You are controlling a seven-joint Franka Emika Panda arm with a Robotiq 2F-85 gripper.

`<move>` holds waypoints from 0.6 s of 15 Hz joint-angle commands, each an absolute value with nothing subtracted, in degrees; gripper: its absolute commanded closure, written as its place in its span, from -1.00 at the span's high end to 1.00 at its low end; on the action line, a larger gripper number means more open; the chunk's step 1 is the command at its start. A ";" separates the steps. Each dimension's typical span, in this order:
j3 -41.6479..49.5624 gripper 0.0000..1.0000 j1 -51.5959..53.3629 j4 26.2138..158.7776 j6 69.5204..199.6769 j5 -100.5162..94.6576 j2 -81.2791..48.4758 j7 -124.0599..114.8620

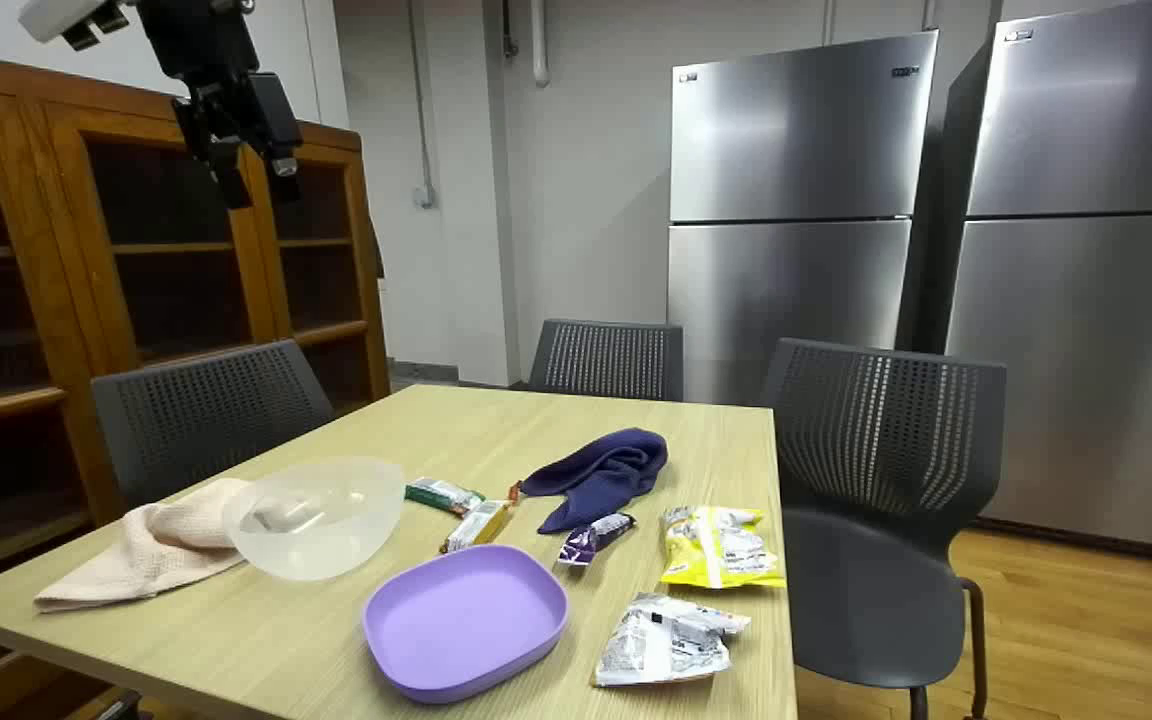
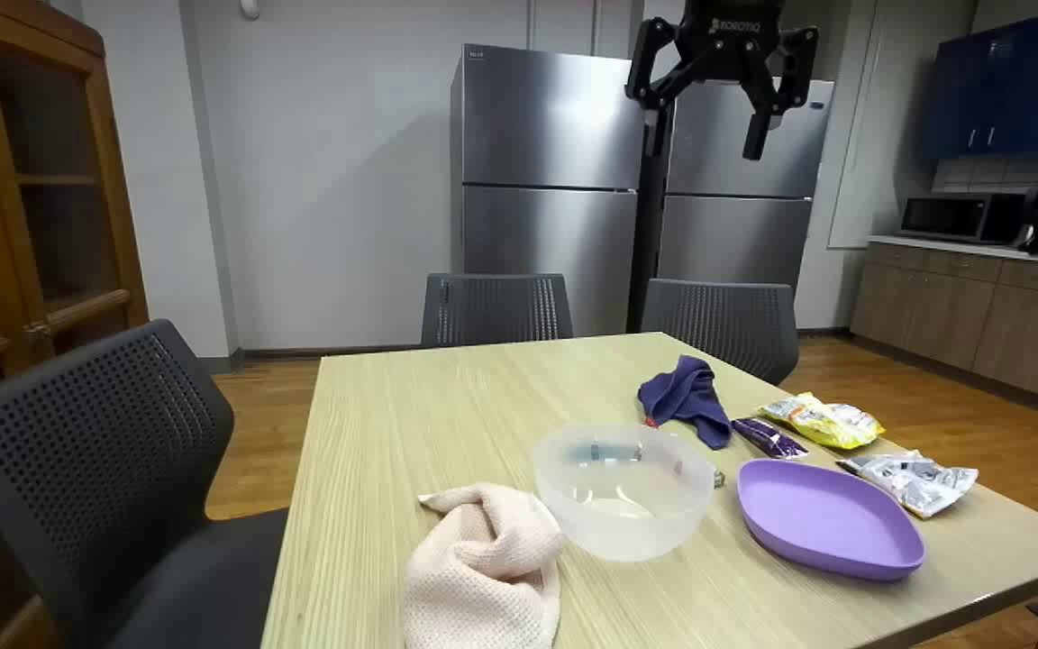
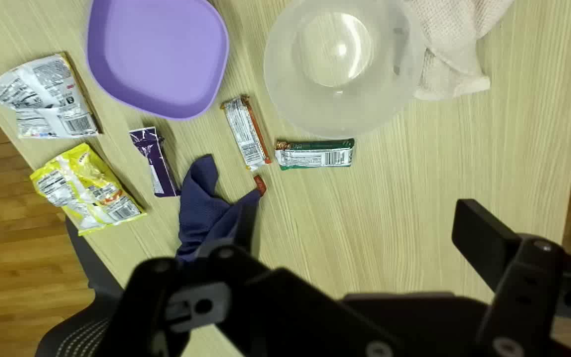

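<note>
Your gripper (image 2: 704, 142), spread wide and empty, hangs above the table (image 1: 466, 420). Near a purple-wrapped bar (image 1: 596, 538) lies the crumpled navy cloth (image 1: 608, 480): likely light and limp, best pinched at a raised fold (image 1: 642, 446).

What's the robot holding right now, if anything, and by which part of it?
Nothing is held; the end effector hangs open above the table.

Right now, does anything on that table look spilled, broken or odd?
Nothing looks spilled or broken. Slightly odd: the puffy, glossy yellow packet lies with one corner right at the edge of the pale wood-grain table, where it might get knocked off.
</note>
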State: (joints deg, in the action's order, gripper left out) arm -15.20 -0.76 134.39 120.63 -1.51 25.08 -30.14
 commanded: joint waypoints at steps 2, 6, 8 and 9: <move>-14.42 1.00 0.12 134.25 120.44 -1.94 24.96 -30.45; -14.83 1.00 -0.38 134.36 120.77 -3.42 24.45 -30.90; -14.96 1.00 -1.39 134.37 120.81 -6.34 23.11 -31.35; -14.67 1.00 -1.65 134.68 121.47 -7.78 22.32 -30.97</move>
State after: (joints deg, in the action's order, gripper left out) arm -14.98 -0.75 134.66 120.63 -4.03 24.51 -30.24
